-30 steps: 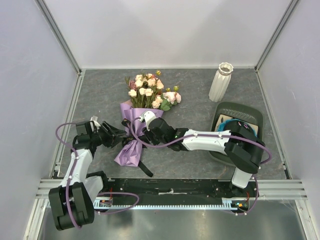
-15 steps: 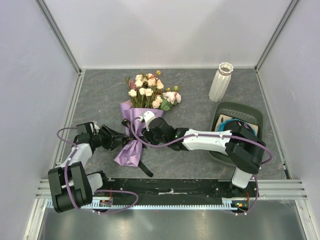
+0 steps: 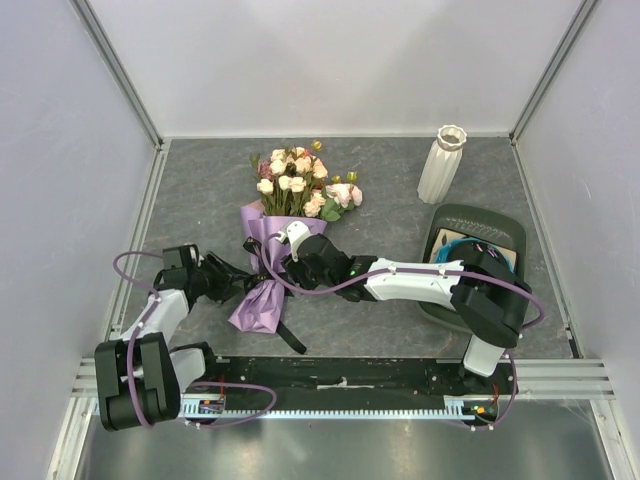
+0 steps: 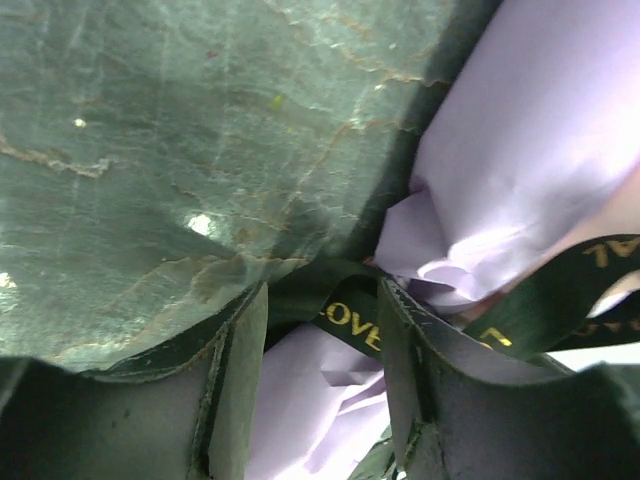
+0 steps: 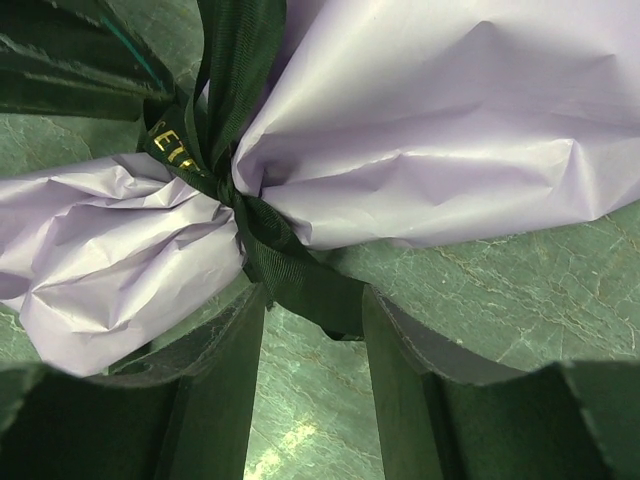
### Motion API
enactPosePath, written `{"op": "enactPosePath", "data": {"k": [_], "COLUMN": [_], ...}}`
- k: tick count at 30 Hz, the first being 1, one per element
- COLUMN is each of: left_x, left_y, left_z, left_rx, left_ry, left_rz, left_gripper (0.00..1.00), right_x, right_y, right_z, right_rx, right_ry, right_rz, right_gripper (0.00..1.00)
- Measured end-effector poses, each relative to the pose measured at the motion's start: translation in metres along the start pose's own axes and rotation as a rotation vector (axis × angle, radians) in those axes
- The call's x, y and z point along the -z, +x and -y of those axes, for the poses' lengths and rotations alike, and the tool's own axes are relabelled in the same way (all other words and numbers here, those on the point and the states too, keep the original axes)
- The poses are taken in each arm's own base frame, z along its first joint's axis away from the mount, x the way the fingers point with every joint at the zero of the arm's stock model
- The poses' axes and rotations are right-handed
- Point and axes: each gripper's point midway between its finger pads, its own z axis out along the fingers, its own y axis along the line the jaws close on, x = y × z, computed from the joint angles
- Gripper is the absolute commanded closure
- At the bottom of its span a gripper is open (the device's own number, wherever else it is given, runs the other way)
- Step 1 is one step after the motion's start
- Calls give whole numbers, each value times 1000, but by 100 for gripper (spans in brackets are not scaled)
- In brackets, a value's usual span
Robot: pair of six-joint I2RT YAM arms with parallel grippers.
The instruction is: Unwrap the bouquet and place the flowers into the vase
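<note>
The bouquet lies on the grey table. Its flowers (image 3: 297, 184), pink, cream and peach roses, point to the back. The lilac paper cone (image 3: 262, 300) is pinched at a black ribbon (image 5: 262, 232). My left gripper (image 3: 238, 279) reaches the tie from the left. It stands open, with lilac paper and the gold-lettered ribbon (image 4: 350, 318) in the gap of the left gripper (image 4: 325, 305). My right gripper (image 3: 277, 260) comes from the right. In its wrist view the right gripper (image 5: 315, 300) is open, a ribbon tail lying across its fingertips. The white ribbed vase (image 3: 441, 164) stands upright at the back right.
A dark tray (image 3: 505, 228) holding a blue-rimmed object sits at the right, behind my right arm's base. Grey walls with metal posts close the table on three sides. A loose ribbon tail (image 3: 292, 338) trails toward the front rail.
The left arm has lowered its gripper at the tie. The right gripper's jaws have widened a little.
</note>
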Motion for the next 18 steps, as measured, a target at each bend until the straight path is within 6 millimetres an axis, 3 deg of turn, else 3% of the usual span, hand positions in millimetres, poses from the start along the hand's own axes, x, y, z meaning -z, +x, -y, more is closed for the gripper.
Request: {"op": "enactPosePath", "data": {"k": [7,11,14,18], "left_x": [-7,-9,-10,-4], "left_y": [13,13,13,9], "left_z": [-14,-11,-10,-1], "left_rx": [-3,-15,-21,-53], "left_ry": [-44,-34,-29,3], "left_rz": [-30,-32,-32,-1], "left_gripper": [69,90,98,98], "right_x": [0,0,0,1], "right_y": [0,0,0,0], "right_z": [-1,-3,-3,-6], "right_rx": [-5,-9,-15,-24], "right_ry": [-7,-13,-16,-27], "right_rz": [2,0,0,-1], "right_gripper": [48,48,47,47]}}
